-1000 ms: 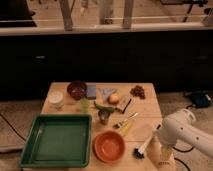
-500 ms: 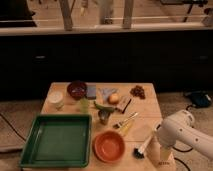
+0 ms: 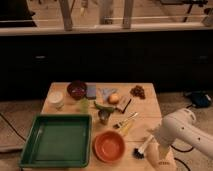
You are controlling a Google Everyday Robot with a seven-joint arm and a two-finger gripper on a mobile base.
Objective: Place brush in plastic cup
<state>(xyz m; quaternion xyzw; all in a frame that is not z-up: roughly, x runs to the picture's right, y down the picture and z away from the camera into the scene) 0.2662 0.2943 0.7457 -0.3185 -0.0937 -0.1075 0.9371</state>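
The brush [image 3: 142, 148] lies on the table's front right part, its dark head toward the front edge and its white handle pointing back right. The pale green plastic cup [image 3: 83, 105] stands upright at the left middle of the table, behind the green tray. My gripper [image 3: 162, 156] hangs at the end of the white arm [image 3: 176, 131], at the table's front right corner and just right of the brush handle. I cannot see whether it touches the brush.
A green tray [image 3: 30, 145] fills the front left. An orange bowl [image 3: 109, 146] sits beside the brush head. A grey metal cup [image 3: 104, 116], a yellow-handled paintbrush [image 3: 126, 121], a white cup [image 3: 56, 99], a dark red bowl [image 3: 77, 89] and food items lie farther back.
The white arm has shifted slightly left, closer to the brush. The objects on the table have not moved.
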